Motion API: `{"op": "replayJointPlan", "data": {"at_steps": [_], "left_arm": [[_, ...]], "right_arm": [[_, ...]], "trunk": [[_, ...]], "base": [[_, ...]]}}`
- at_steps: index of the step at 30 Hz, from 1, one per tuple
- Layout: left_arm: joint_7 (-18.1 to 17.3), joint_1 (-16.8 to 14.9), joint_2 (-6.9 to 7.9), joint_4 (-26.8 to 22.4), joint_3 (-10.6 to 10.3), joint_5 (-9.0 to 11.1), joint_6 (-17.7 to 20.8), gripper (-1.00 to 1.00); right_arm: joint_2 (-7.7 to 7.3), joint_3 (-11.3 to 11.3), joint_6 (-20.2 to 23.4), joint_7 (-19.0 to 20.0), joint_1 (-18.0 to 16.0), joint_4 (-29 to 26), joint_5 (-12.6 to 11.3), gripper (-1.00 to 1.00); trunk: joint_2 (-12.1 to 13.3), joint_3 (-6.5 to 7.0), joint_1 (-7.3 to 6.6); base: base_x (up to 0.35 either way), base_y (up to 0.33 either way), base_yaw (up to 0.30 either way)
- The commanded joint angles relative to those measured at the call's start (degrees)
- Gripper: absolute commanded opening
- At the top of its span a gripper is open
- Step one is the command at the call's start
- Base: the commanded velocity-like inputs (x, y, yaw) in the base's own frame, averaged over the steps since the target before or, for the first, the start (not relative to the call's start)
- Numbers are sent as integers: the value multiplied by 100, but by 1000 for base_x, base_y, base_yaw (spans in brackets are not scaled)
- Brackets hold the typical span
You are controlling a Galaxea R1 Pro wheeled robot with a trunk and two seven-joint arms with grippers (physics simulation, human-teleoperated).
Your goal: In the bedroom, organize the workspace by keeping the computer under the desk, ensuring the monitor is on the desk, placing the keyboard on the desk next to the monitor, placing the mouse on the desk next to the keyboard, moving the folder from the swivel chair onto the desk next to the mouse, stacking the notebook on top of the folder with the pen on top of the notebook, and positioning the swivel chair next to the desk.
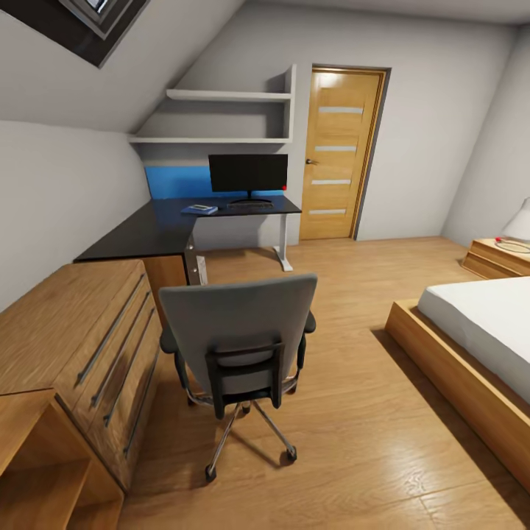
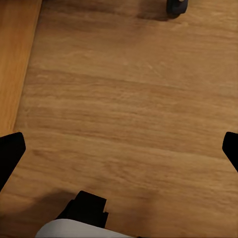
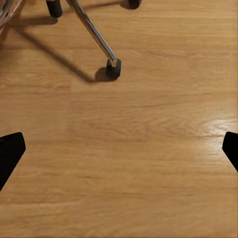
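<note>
The grey swivel chair (image 1: 235, 331) stands on the wood floor with its back toward me, a short way in front of the black L-shaped desk (image 1: 147, 232). On the desk stands the monitor (image 1: 248, 173) with the black keyboard (image 1: 249, 207) in front of it. Left of the keyboard lies the blue folder (image 1: 199, 210) with the small grey notebook on it. The pale computer (image 1: 200, 269) stands under the desk. Mouse and pen are too small to make out. My left gripper (image 2: 119, 153) and right gripper (image 3: 119, 153) hang open over bare floor, near the chair's chrome leg (image 3: 94, 32) and caster (image 3: 113, 68).
A light wood cabinet (image 1: 81, 346) with long handles lines the left wall beside the chair. A bed (image 1: 478, 331) on a wood frame fills the right side, with a nightstand (image 1: 497, 258) behind it. A wood door (image 1: 338, 154) stands shut beyond the desk.
</note>
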Motion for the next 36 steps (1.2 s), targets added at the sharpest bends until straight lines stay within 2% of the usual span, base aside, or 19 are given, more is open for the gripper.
{"op": "replayJointPlan", "data": {"at_steps": [1, 19, 25, 34, 36], "left_arm": [[48, -2, -1, -4, -50, 8, -9, 100], [54, -2, -3, -6, -58, 5, -25, 100], [62, -2, -3, -4, -52, 4, -27, 100], [61, -2, -3, -6, -51, 4, -27, 100], [109, -4, 10, -732, -52, 0, 8, 100]], "right_arm": [[2, 49, -7, -35, -3, 3, -21, 100], [-6, 45, 7, -35, -3, 7, -23, 100], [-128, 47, -1, -35, -3, -2, -30, 100], [-136, 39, -4, -35, -3, -12, -30, 100], [-145, 17, -16, -40, -7, -295, -36, 100]], "trunk": [[-44, -24, 22], [-766, -347, 417], [-1006, -455, 549], [-1367, -616, 747], [-1448, -652, 791]], "base": [[0, 0, 0], [-18, 0, 0], [0, 0, 0], [0, 0, 0], [0, 0, 0]]}}
